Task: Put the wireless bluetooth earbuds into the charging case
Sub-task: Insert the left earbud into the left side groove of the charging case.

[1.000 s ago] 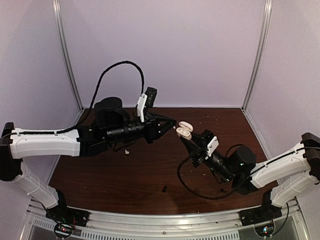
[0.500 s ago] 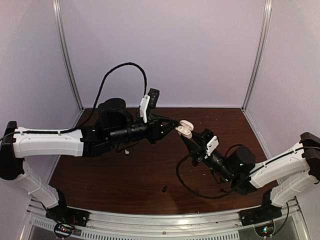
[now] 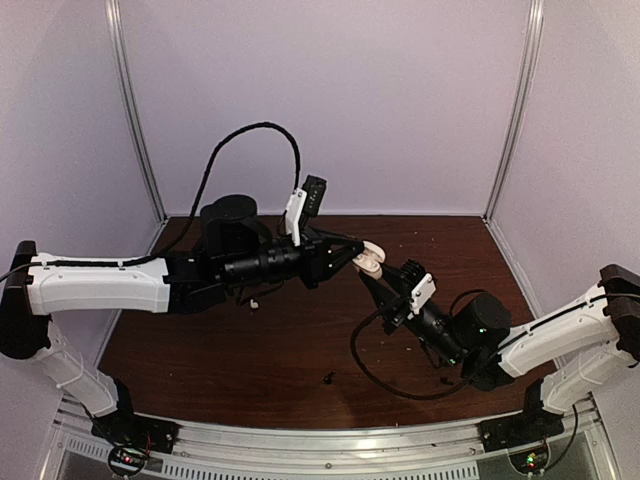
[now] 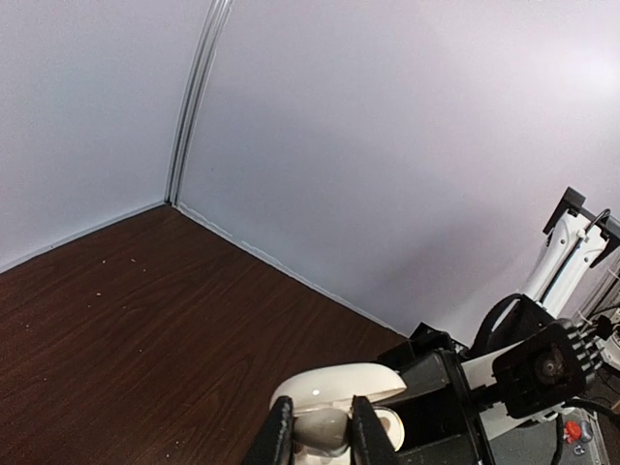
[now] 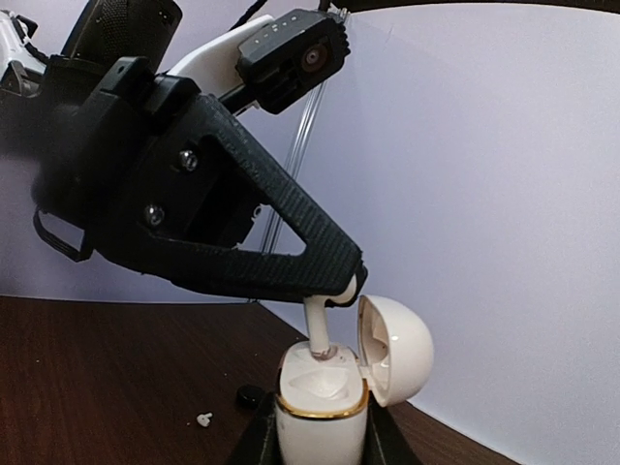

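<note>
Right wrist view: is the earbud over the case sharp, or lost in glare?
Right wrist: earbud and case sharp, no glare; the left gripper above is dark. Left wrist: earbud shadowed between close, soft fingers. Top view: both tiny.

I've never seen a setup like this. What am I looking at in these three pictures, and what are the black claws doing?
These are two robot arms bolted at the near edge of a brown table. The wide picture comes from a camera above and behind them; the other two come from a small camera on each wrist. The right gripper holds an open white charging case upright, its lid flipped back. The left gripper pinches a white earbud by its head, its lower end at the case's opening. On the table lie a small white piece and a small dark one, too small to identify.
</note>
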Controlling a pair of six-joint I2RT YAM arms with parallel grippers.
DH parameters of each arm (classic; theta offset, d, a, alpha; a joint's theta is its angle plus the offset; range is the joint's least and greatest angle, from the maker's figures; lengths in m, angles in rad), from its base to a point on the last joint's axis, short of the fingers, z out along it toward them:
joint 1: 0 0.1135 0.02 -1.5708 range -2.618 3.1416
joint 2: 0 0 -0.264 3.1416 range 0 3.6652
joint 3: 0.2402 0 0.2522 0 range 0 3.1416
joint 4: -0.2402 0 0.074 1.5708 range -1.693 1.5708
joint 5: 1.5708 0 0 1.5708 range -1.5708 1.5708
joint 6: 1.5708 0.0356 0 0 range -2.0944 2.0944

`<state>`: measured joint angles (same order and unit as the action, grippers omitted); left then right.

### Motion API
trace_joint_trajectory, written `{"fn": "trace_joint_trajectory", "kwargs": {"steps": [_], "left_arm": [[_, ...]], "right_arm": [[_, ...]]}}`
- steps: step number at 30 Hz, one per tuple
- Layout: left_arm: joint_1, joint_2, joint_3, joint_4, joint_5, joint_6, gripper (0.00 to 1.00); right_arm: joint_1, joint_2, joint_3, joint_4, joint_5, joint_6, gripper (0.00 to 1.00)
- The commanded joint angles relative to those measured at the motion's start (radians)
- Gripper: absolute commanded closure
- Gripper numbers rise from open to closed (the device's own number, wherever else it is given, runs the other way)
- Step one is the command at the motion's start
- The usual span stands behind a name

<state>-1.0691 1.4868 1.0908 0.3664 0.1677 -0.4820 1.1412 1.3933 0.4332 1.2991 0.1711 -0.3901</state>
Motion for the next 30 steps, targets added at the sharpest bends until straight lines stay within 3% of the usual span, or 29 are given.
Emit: {"fn": "trace_joint_trajectory", "kwargs": {"steps": [1, 12, 18, 30], "left_arm": [[-0.004, 0.016, 0.033, 0.013, -0.029, 0.022, 0.92], [-0.005, 0.029, 0.034, -0.024, -0.049, 0.034, 0.91], [-0.005, 0.044, 0.047, -0.051, -0.017, 0.037, 0.74], [-0.004, -0.009, 0.040, -0.061, 0.040, 0.093, 0.56]], "right_arm": [[0.014, -0.011, 0.011, 0.041, -0.033, -0.007, 1.00], [0.015, -0.020, -0.009, 0.100, -0.040, -0.006, 1.00], [0.015, -0.019, -0.017, 0.122, -0.048, -0.006, 1.00], [0.015, -0.019, -0.040, 0.141, -0.033, 0.021, 1.00]]}}
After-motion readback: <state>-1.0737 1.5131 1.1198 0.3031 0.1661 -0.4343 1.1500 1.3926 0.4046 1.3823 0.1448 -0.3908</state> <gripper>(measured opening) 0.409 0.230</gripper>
